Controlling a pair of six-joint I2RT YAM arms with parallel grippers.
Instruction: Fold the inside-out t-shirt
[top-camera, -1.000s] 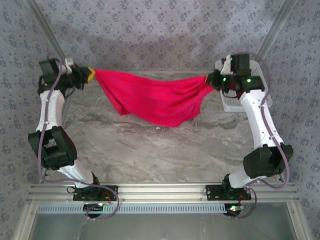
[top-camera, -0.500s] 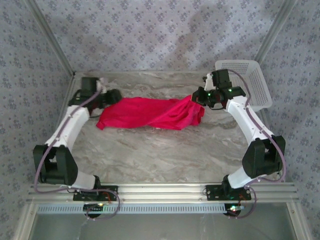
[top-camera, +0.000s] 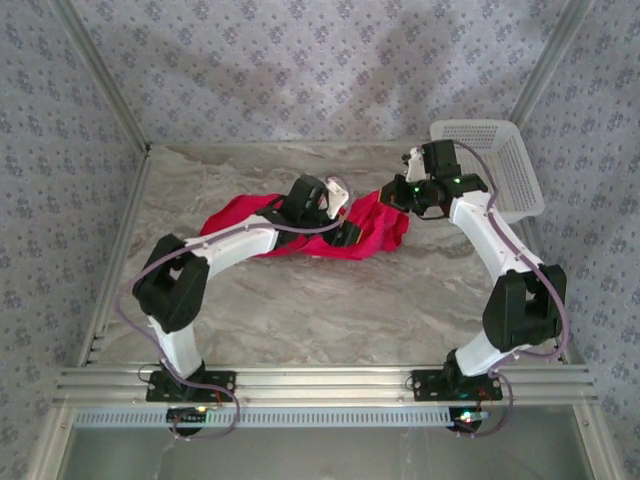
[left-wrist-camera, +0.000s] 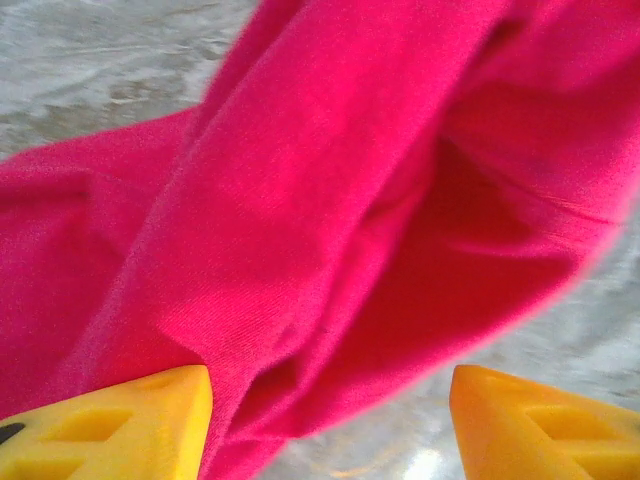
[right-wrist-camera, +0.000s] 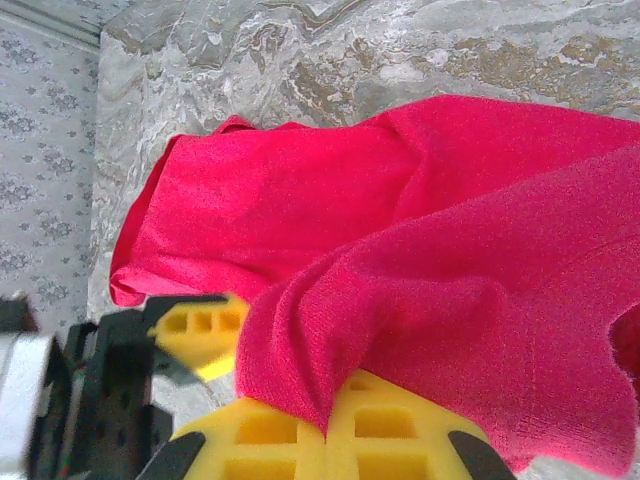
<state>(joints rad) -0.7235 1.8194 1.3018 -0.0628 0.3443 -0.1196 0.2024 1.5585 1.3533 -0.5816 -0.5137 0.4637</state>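
the red t-shirt (top-camera: 232, 218) lay bunched on the marble table (top-camera: 300, 310), its left end loose. over its middle the left gripper (top-camera: 345, 232) stood with jaws apart, holding nothing, likely placed to take a hold there. further right, the right gripper (top-camera: 397, 196) was clamped on the shirt's right end, probably to anchor it, near the white basket (top-camera: 500, 165).

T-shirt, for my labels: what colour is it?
Plain bright red; the t-shirt shows best in the right wrist view.
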